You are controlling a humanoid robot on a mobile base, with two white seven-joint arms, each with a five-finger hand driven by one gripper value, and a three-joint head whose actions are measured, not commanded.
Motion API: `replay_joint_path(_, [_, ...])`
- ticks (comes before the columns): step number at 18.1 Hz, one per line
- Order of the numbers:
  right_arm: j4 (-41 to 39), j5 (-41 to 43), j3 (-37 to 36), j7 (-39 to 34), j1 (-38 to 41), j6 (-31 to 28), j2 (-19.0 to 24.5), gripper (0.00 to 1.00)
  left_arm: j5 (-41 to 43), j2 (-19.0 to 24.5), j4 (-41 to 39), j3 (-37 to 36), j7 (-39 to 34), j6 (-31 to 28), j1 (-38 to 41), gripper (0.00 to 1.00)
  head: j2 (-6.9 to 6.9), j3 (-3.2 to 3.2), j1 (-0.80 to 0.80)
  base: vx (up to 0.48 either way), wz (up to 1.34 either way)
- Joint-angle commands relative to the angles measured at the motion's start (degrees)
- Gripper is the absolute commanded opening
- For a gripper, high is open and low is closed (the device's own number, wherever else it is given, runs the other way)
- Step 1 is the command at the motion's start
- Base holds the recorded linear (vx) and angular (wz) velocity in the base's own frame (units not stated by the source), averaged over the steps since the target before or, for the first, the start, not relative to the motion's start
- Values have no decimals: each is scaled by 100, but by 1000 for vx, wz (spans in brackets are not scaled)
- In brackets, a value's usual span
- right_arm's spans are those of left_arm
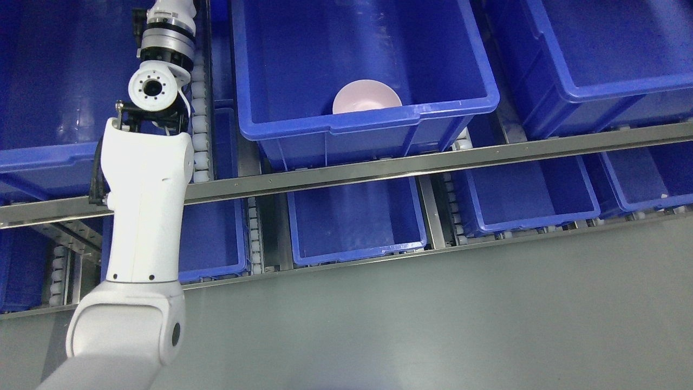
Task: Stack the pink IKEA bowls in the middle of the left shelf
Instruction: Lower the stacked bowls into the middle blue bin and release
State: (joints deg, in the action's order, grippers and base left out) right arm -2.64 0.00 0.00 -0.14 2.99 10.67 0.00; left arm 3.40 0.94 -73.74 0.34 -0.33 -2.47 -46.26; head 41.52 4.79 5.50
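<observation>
**Shelf rack, one pink bowl in the upper middle bin**

Grey floor [433,325] fills the lower half of the head view; above it stands a metal shelf rack [379,169] with roller tracks, loaded with blue plastic bins on two levels.

Pink bowl [366,96]: pale pink, smooth, rounded, matte finish. Only the upper part shows above the bin's front rim. It sits alone against the front wall of the upper middle bin [373,116], slightly right of that wall's centre. Whether it stands upright or upside down cannot be told from here.

Containers:
- Upper middle bin: large, deep, glossy blue; holds the single bowl, nothing else seen inside.
- Upper left bin [48,157]: partly behind the arm; nothing seen in the visible part.
- Upper right bin [622,89]: cut off by the frame edge; nothing seen in it.
- Lower middle bin [357,222]: partly under the rail, nothing seen inside.
- Lower right bin [533,197]: the same. A further bin at far right shows a small white speck near its front rim; too small to identify.

Left arm [146,216]: white, rises from the lower left corner up past the rack rail beside the upper left bin, and its wrist leaves the top edge of the picture. The hand itself is out of frame, so I cannot tell how open it is or whether it holds anything.
</observation>
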Motion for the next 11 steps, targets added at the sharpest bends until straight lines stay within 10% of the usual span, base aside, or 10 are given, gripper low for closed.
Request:
replay_joint_path(1, [0, -44, -62, -12, 0, -4, -100, 100, -332, 6, -1309, -174, -125, -78, 547, 100, 0, 0, 0, 0, 0])
replay_joint_path(11, [0, -44, -62, -3, 0, -4, -100, 100, -340, 6, -1450, -165, -125, -34, 881, 100, 0, 0, 0, 0, 0])
